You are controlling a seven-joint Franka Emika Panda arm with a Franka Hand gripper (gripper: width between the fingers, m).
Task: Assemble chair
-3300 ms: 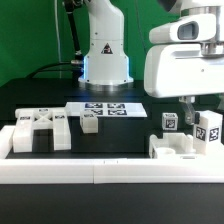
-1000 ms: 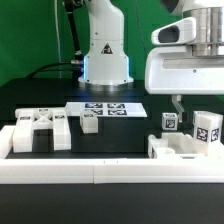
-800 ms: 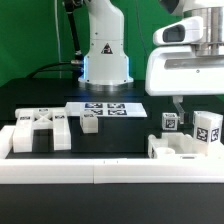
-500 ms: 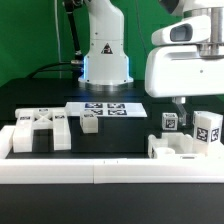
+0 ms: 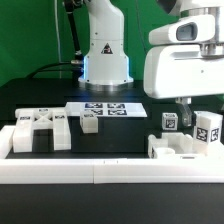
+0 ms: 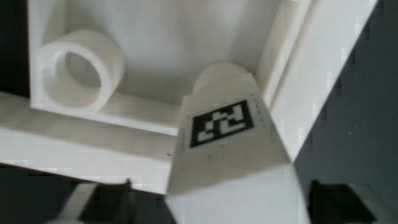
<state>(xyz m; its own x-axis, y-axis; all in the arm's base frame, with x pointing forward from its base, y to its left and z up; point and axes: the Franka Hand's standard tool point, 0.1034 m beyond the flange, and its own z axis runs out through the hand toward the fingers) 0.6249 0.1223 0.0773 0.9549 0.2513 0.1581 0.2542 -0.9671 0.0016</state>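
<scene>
In the exterior view my gripper (image 5: 185, 108) hangs over the chair parts at the right: a tagged upright piece (image 5: 207, 128), a small tagged cube (image 5: 169, 122) and a low white block (image 5: 178, 149). More chair parts lie at the left: a chunky tagged slab (image 5: 40, 131) and a small cube (image 5: 90, 122). In the wrist view my gripper (image 6: 214, 205) is open, with its dark fingers (image 6: 98, 200) on either side of a tagged white bar (image 6: 222, 125). Past the bar lies a white part with a round hole (image 6: 80, 72).
The marker board (image 5: 110, 108) lies flat in the middle of the black table. A plain long white border rail (image 5: 100, 172) runs along the front. The robot's glossy white base (image 5: 105, 50) stands at the back, before a green backdrop.
The gripper opened wider over the right-hand parts. The tagged upright piece has turned a little; the other parts on the table have not moved.
</scene>
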